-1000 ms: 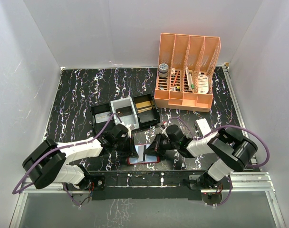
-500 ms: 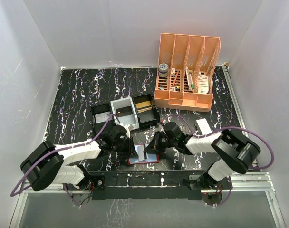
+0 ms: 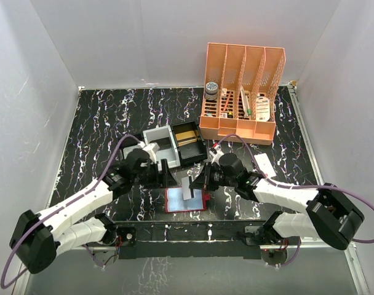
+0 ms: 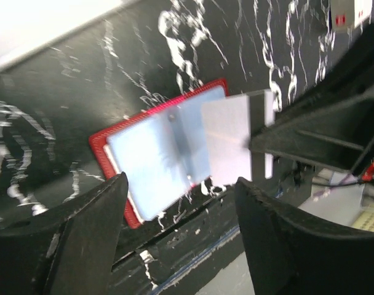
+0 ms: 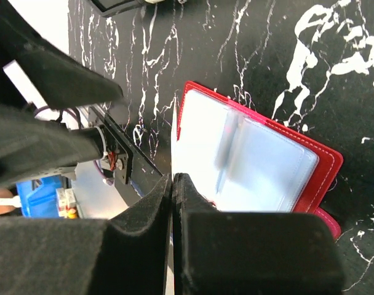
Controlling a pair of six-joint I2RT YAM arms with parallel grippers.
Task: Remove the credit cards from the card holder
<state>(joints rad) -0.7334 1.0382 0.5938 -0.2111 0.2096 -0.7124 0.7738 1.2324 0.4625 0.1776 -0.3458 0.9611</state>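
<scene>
Lying open and flat near the front edge of the black white-veined marbled table [image 3: 101,123], the small red leather-like card holder [image 3: 186,201] shows its pale blue clear sleeves face up. A pale grey plastic credit card [image 3: 188,187] stands over the holder's far right edge, tilted up from the sleeves. Whether its lower edge touches the holder cannot be told.

The right gripper [image 3: 197,184] is clamped on this card. In the right wrist view its two black fingers [image 5: 144,227] are pressed together, with the card seen as a thin white edge between them and the holder just beyond. From the left wrist view the card's pale face overlaps the holder's right end, with the right gripper's dark fingers pinching its far side.

The left gripper [image 3: 166,176] is just left of the holder and slightly beyond it, its jaws apart and holding nothing. Its camera frames the holder between its two fingers [image 4: 88,233].

Behind both grippers sits a black compartmented tray with a grey insert [image 3: 165,145]. A small white box [image 3: 263,163] lies just beyond the right arm. An orange slotted plastic organiser [image 3: 242,92] stands at the rear right.
</scene>
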